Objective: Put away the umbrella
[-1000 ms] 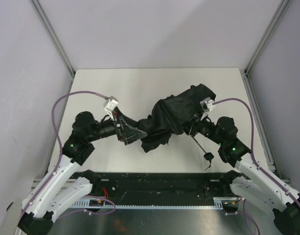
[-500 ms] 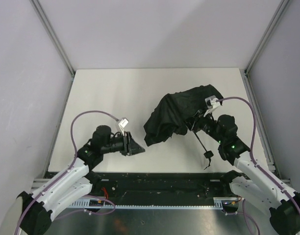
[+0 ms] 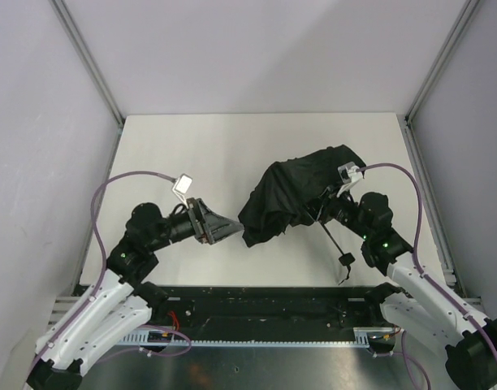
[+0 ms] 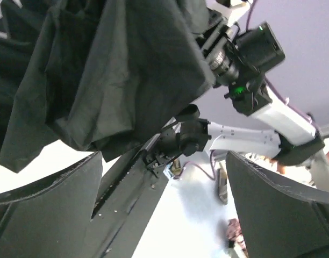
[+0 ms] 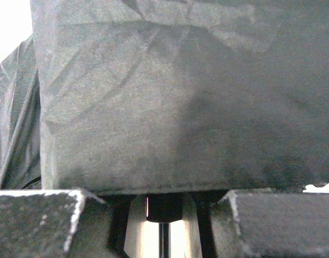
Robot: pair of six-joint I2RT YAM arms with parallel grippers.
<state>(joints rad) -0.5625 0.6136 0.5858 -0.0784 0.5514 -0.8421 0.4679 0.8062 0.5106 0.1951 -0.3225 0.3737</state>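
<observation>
Cloth makes up most of the umbrella [image 3: 301, 191]: a loose black canopy, half collapsed, hanging in folds over the right middle of the counter [image 3: 175, 146], carried by the right arm. Whether its lowest hem touches the counter I cannot tell.

It should be light but floppy. The fabric looks thin and slick, and would likely slide or bunch in a pinch. The ribs under it are probably slender enough to bend if squeezed across. The firm parts are the thin shaft [image 3: 330, 236] and the small knob [image 3: 344, 258] at its near end, with the strap [image 3: 342, 276] dangling below. I judge those the safest places to take hold, and the canopy better gathered than gripped.

The right hand [image 5: 163, 203] is closed partway on the umbrella beneath the canopy, with a dark stem showing between its fingers [image 5: 35, 220]. Cloth covers the exact place where they meet it. The left hand [image 3: 231, 225] is spread wide and holds nothing. It points at the canopy's left hem, just beside it.

Fabric hides the ribs, the slider and the canopy's tip, and it nearly fills the right wrist view. Where the umbrella is meant to go does not show in any view.
</observation>
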